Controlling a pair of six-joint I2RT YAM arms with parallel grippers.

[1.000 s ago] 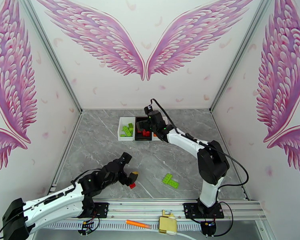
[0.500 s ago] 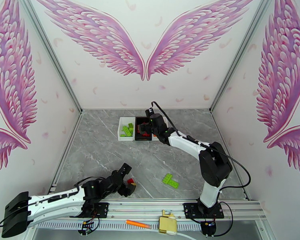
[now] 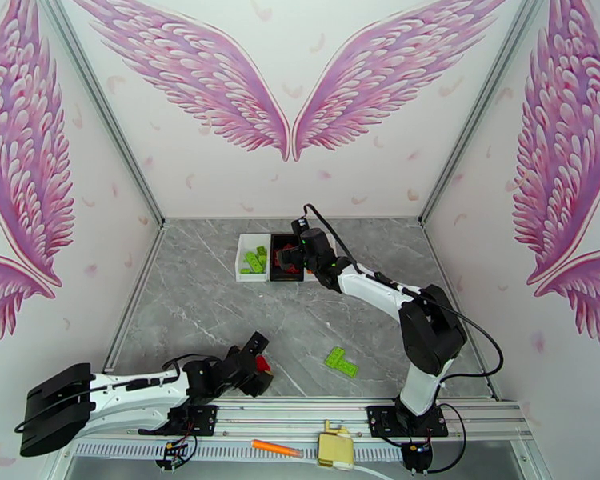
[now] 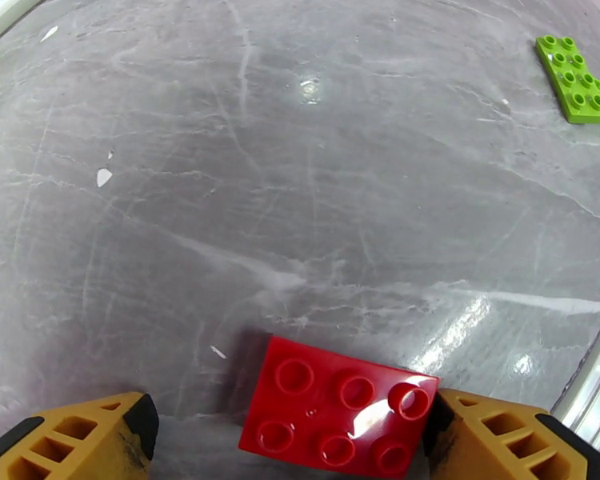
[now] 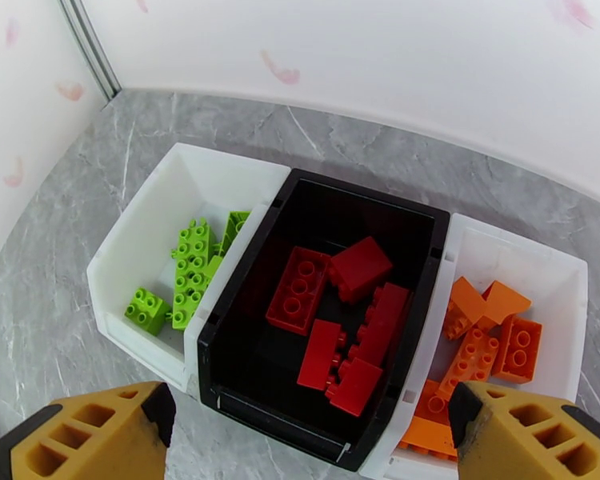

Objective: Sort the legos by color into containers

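Okay so the left gripper [image 4: 288, 426] is down low at the near edge of the table [image 4: 300, 154] with a red brick [image 4: 336, 414] sitting between its jaws. The jaws are spread wide and nothing is clamped. In the left wrist view the brick sits way off to one side: one finger looks to be touching its end, the other is well apart from it. It also lies a bit skewed to the jaws.

That's the risky part, as far as one can judge. If the jaws come together from here, the far finger probably shoves the brick across the slick marble before it bites. The brick may then spin, get pinched by a corner, and pop out on the lift. The metal rail along the table edge is near too, so a bad nudge could wedge it there.

The right gripper [image 5: 310, 426] hangs over the black tray [image 5: 364, 192], jaws spread wide and holding nothing. The reds are in there, greens are in the left white tray [image 5: 180, 154], and oranges are in the right white tray [image 5: 524, 246]. The three trays sit side by side, so a sloppy drop could land in a neighbour.

Some lime green flat pieces [image 3: 341, 362] lie loose on the table, unsorted.
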